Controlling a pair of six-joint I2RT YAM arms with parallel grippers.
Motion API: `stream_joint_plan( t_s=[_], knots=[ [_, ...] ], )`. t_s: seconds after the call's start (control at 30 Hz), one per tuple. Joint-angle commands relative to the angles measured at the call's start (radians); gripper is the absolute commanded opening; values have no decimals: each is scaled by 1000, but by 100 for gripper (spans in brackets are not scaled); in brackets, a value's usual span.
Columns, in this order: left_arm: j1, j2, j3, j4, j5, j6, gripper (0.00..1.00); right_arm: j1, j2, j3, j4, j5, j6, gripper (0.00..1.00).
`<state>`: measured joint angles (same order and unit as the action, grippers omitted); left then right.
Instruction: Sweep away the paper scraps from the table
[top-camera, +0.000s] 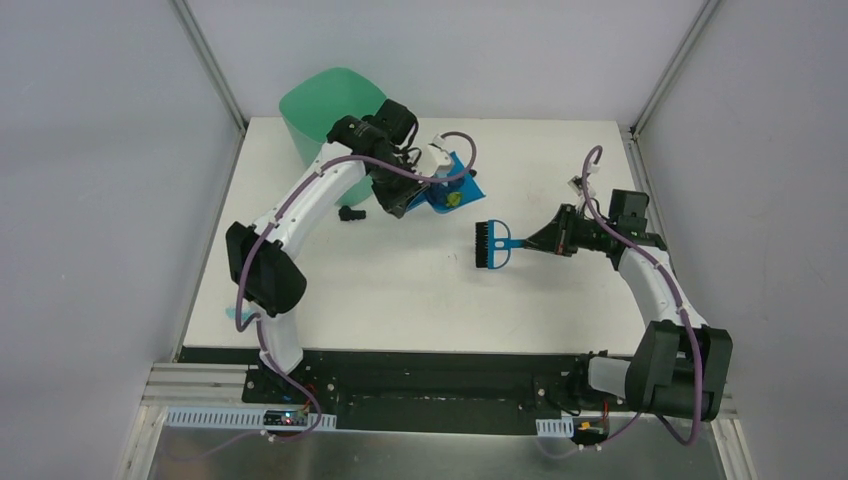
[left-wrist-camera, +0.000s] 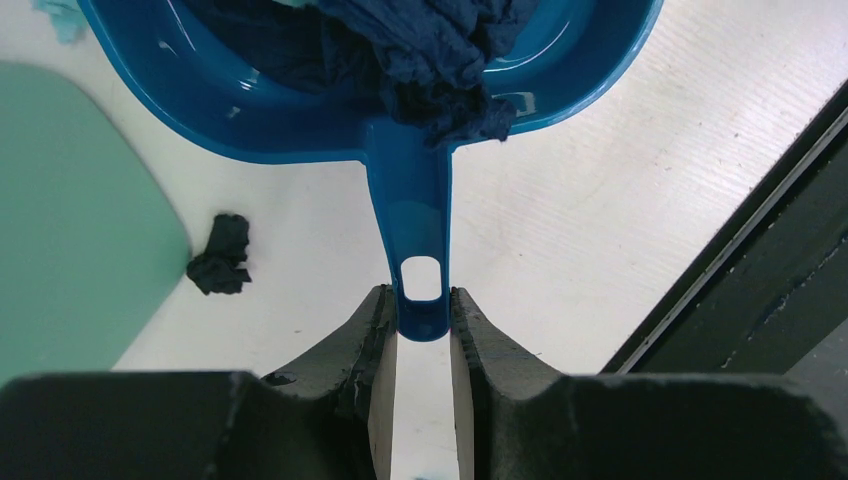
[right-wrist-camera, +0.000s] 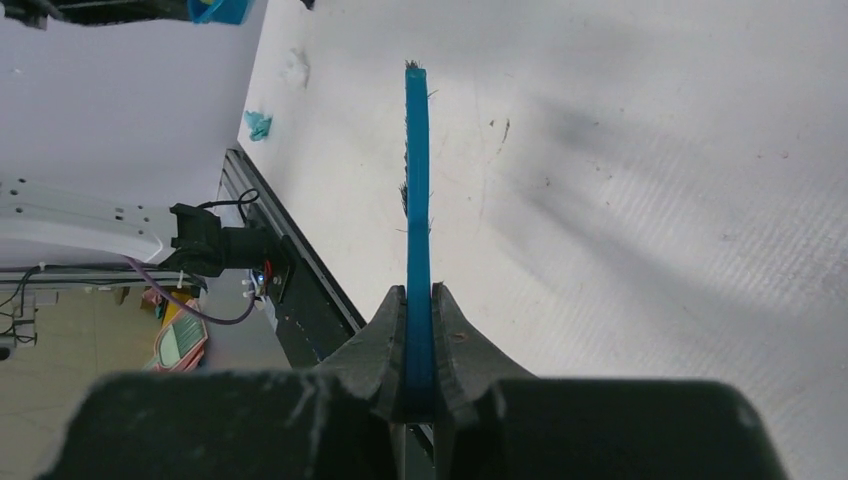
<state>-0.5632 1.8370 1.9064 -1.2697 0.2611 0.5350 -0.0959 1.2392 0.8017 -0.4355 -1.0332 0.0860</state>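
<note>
Blue plastic dustpan (left-wrist-camera: 250, 110) loaded with dark blue paper scraps (left-wrist-camera: 430, 60), its handle (left-wrist-camera: 410, 210) clamped between the fingers of the left pincer (left-wrist-camera: 423, 296). The handle's long axis runs straight out from the pincer, with the pan's mouth pointing away from the wrist.

From above, the pan sits just right of the left wrist, while the mint-green bin (top-camera: 320, 105) stands at the far-left corner of the bench (top-camera: 400, 300). The wrist therefore lies between load and bin, and the mouth faces away from the bin. Emptying the pan would probably call for a swing to the far left and a tilt about the handle axis. The left arm is much the nearer to the bin.

The right pincer (right-wrist-camera: 418, 290) is closed on the blue brush (top-camera: 490, 245), seen edge-on at the wrist. It hangs mid-bench, right of the pan and apart from it, bristles toward the left.

Not all scraps are gathered:
- A black scrap (left-wrist-camera: 220, 255) lies on the bench just beside the bin, near the left arm.
- A light-blue scrap (top-camera: 240, 318) lies by the near-left edge — well apart from both tools.

Whether the pan rests on the bench or hangs above it cannot be told with certainty; it looks raised.
</note>
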Motion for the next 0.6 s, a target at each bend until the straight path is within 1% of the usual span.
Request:
stream_joint_plan(
  t_s=[0.0,0.17,0.23,0.37,0.57],
  knots=[
    [31,83,167,-49,11,8,4,-13,-14,4,77,-96,13,0],
    [60,185,370,-87,24,7,3,-17,-17,-2,72,-96,5,0],
    [69,207,421,-89,35,-3,3,-19,-22,-4,72,-94,4,0],
    [80,218,446,-86,43,-12,3,-21,-16,-6,71,-93,1,0],
    [101,152,440,-83,31,-19,3,-22,5,0,64,-92,-9,0]
  ],
)
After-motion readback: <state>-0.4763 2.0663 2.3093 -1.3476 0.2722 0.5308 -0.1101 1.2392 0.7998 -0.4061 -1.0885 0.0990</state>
